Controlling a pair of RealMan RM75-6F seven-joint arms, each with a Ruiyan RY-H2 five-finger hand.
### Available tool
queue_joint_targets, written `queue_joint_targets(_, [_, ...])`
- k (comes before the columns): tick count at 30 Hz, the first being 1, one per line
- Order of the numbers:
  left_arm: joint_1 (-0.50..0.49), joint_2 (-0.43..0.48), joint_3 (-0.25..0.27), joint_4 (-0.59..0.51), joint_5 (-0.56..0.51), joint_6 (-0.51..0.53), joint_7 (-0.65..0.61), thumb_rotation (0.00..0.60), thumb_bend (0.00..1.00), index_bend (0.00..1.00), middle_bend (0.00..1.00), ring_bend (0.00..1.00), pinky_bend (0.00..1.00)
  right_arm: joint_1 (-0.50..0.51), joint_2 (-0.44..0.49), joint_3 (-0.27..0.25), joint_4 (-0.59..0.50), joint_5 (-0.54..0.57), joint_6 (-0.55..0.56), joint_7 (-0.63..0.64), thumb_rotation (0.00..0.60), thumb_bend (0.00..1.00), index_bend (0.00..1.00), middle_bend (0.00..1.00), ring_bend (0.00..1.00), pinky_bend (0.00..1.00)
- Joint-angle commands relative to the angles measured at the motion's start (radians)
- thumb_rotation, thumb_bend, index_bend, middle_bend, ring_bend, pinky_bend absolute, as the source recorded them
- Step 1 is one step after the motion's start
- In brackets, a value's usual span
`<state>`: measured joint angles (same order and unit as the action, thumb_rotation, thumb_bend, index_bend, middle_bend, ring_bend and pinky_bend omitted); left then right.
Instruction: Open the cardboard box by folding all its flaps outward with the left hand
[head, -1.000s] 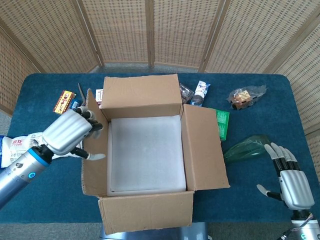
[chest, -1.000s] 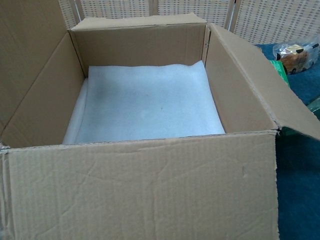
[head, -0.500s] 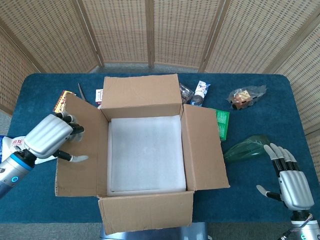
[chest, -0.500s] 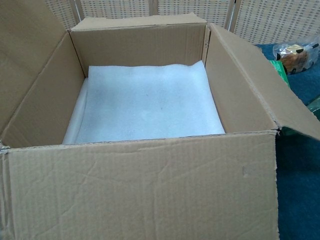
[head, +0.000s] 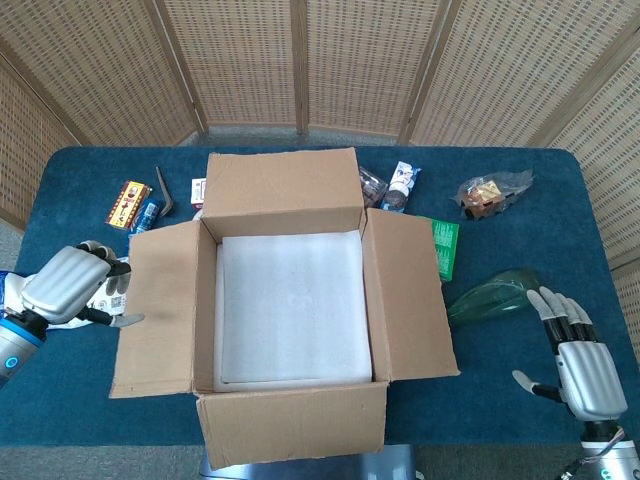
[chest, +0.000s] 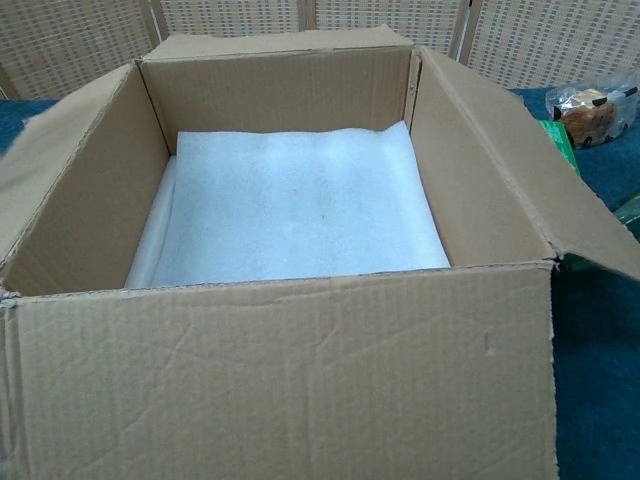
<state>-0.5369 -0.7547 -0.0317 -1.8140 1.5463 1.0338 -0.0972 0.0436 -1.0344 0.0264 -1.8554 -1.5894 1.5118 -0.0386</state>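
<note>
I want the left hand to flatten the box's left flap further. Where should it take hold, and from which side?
Probably the left flap's free outer edge, near its middle, approached from the left where the left hand already sits beside it. The flap lies folded outward, nearly flat, its edge exposed toward that hand, so pressing or pinching there gives the most leverage about the fold on the cardboard box.

Brown cardboard box (head: 290, 300), flaps splayed outward

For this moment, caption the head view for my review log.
Cardboard box lies open on the blue table; left hand sits beside its left flap.
</note>
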Motion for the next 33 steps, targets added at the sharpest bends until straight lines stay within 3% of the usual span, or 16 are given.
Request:
queue_joint_targets(1, [0.034, -0.072, 0.000, 0.084, -0.030, 0.039, -0.016, 0.315, 0.00, 0.42, 0.33, 0.21, 0.26, -0.001, -0.003, -0.002, 0.000, -0.002, 0.000, -0.005, 0.600, 0.08, 0.00, 0.00, 0.00, 0.09])
queue_joint_targets(4, [0.068, -0.109, -0.013, 0.138, -0.020, 0.126, -0.012, 0.311, 0.00, 0.22, 0.05, 0.03, 0.14, -0.001, -0.004, -0.001, 0.001, 0.001, 0.000, -0.005, 0.600, 0.08, 0.00, 0.00, 0.00, 0.09])
queue_joint_targets(5, [0.087, -0.120, -0.016, 0.162, -0.013, 0.170, -0.015, 0.327, 0.00, 0.17, 0.02, 0.01, 0.12, -0.001, -0.004, 0.000, 0.002, 0.002, 0.000, -0.004, 0.600, 0.08, 0.00, 0.00, 0.00, 0.09])
queue_joint_targets(9, [0.135, -0.150, -0.014, 0.230, 0.018, 0.269, -0.063, 0.564, 0.00, 0.01, 0.00, 0.00, 0.04, 0.000, -0.004, 0.000, 0.001, 0.000, 0.000, -0.003, 0.600, 0.08, 0.00, 0.00, 0.00, 0.09])
queue_joint_targets(10, [0.152, -0.161, -0.012, 0.252, 0.025, 0.300, -0.082, 0.599, 0.00, 0.00, 0.00, 0.00, 0.04, 0.000, -0.003, -0.001, 0.001, -0.001, 0.000, -0.003, 0.600, 0.08, 0.00, 0.00, 0.00, 0.09])
queue_joint_targets(27, [0.437, -0.329, 0.033, 0.416, -0.055, 0.595, -0.168, 0.600, 0.00, 0.00, 0.00, 0.00, 0.00, -0.011, -0.017, 0.010, 0.015, -0.014, 0.038, -0.062, 0.600, 0.04, 0.00, 0.00, 0.00, 0.09])
queue_joint_targets(33, [0.480, -0.395, 0.038, 0.447, -0.050, 0.627, -0.155, 0.600, 0.00, 0.00, 0.00, 0.00, 0.00, -0.013, -0.035, 0.027, 0.033, 0.009, 0.051, -0.108, 0.600, 0.03, 0.00, 0.00, 0.00, 0.07])
